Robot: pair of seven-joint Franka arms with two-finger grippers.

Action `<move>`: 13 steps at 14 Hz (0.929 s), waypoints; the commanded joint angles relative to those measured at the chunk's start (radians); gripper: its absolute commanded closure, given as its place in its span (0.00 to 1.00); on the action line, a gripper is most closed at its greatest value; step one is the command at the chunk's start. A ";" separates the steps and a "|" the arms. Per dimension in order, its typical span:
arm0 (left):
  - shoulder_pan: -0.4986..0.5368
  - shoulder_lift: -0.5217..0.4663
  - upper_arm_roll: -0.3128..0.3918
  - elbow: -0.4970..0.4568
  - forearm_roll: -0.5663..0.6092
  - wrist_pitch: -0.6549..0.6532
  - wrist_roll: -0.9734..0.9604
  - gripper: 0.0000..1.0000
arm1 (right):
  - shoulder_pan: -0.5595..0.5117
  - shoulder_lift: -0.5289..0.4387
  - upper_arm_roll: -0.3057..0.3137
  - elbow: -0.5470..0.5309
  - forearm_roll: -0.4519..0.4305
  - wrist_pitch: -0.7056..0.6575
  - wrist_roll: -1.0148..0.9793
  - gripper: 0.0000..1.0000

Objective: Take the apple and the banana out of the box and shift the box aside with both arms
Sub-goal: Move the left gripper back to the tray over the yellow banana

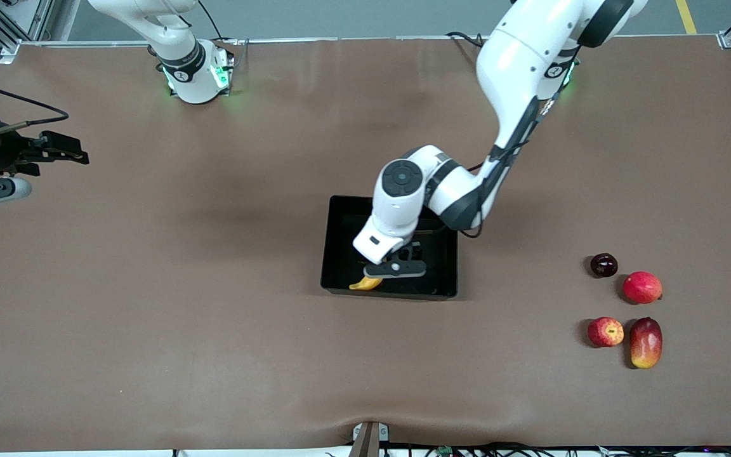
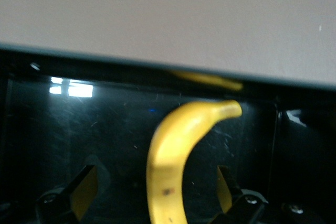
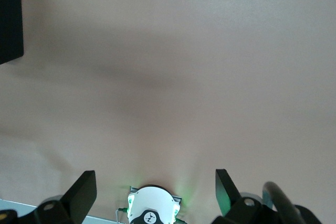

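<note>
The yellow banana (image 1: 365,284) lies in the glossy black box (image 1: 342,238), its tip by the wall nearest the front camera. My left gripper (image 1: 393,269) is coming down from above, open, with its fingers lined up on either side of the banana (image 2: 173,150) and gaps between them. In the left wrist view the box floor (image 2: 105,129) fills the lower part of the frame around my left gripper (image 2: 155,188). The small red apple with yellowish streaks (image 1: 605,331) sits on the table toward the left arm's end. My right gripper (image 1: 64,151) waits open and empty over the right arm's end of the table.
Next to the apple lie an oblong red-yellow mango (image 1: 646,343), a round red fruit (image 1: 642,287) and a small dark purple fruit (image 1: 603,264). The right wrist view shows my right gripper (image 3: 156,187), brown table, a corner of the box (image 3: 10,19) and the arm's base (image 3: 152,211).
</note>
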 commanded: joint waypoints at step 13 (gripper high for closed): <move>-0.080 0.115 0.020 0.028 0.013 0.105 -0.042 0.52 | -0.006 0.021 0.009 0.023 -0.011 -0.002 -0.008 0.00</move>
